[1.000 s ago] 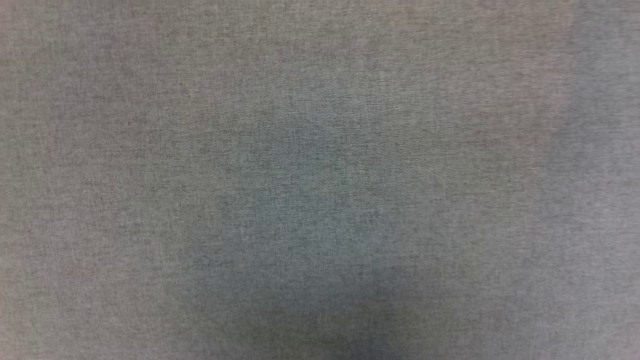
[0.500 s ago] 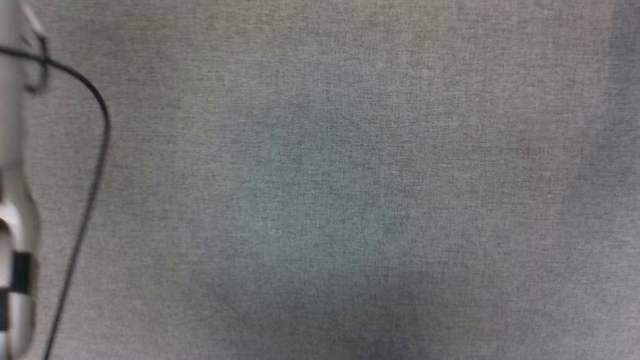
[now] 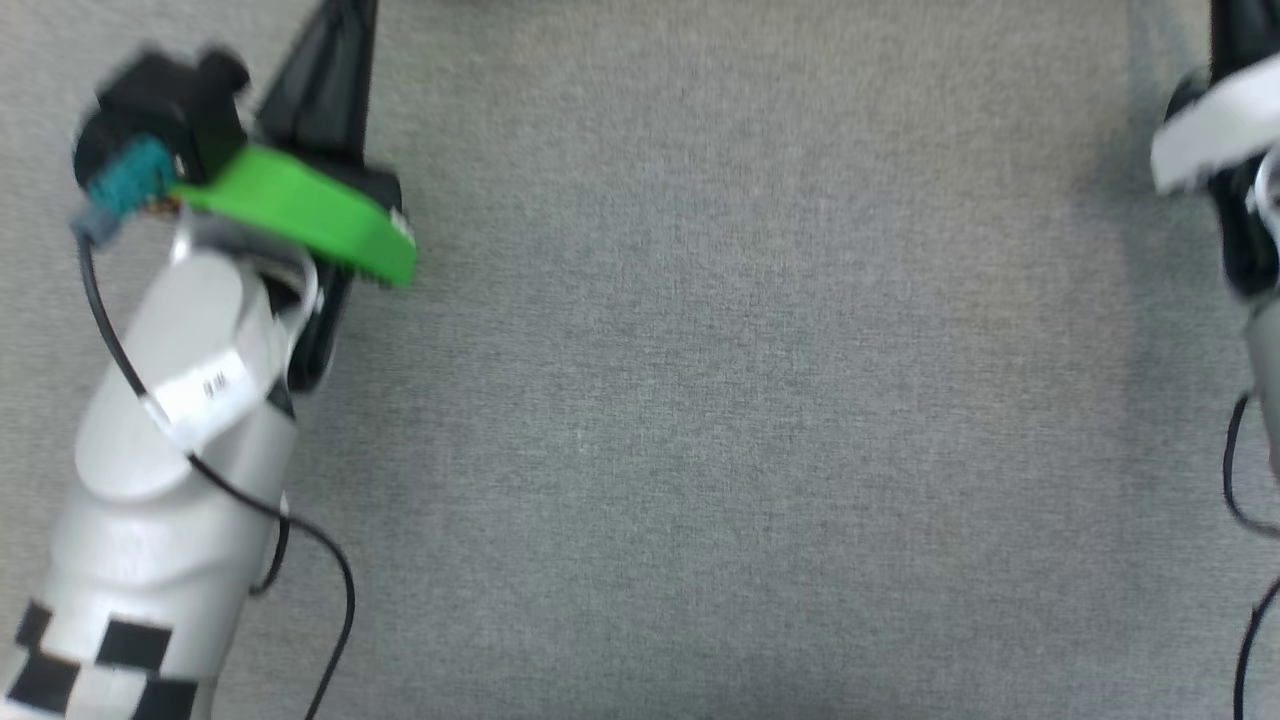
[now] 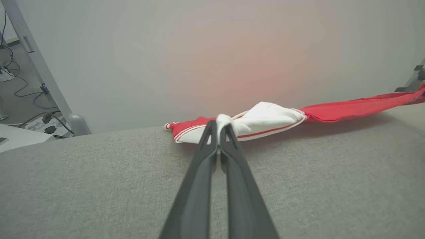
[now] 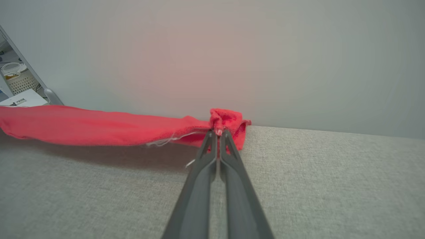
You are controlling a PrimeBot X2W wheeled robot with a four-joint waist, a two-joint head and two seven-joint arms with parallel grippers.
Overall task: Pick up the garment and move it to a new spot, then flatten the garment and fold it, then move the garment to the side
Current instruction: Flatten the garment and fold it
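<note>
In the left wrist view my left gripper is shut on the white sleeve of the red garment, near the far edge of the grey surface. The shirt's red body stretches away to the right, slightly raised. My right gripper is shut on a bunched red corner of the garment, which runs off to the left as a taut band above the surface. The head view has my left arm at the left and my right arm at the right edge, their fingers running out of the top.
A grey fabric-covered table lies between the arms. A pale wall stands just behind its far edge. A metal post and floor cables sit at the left, and a white basket shows beyond the table.
The head view has shifted over the grey surface. The left arm came in at the left edge half a second ago. Now both arms are in view.
</note>
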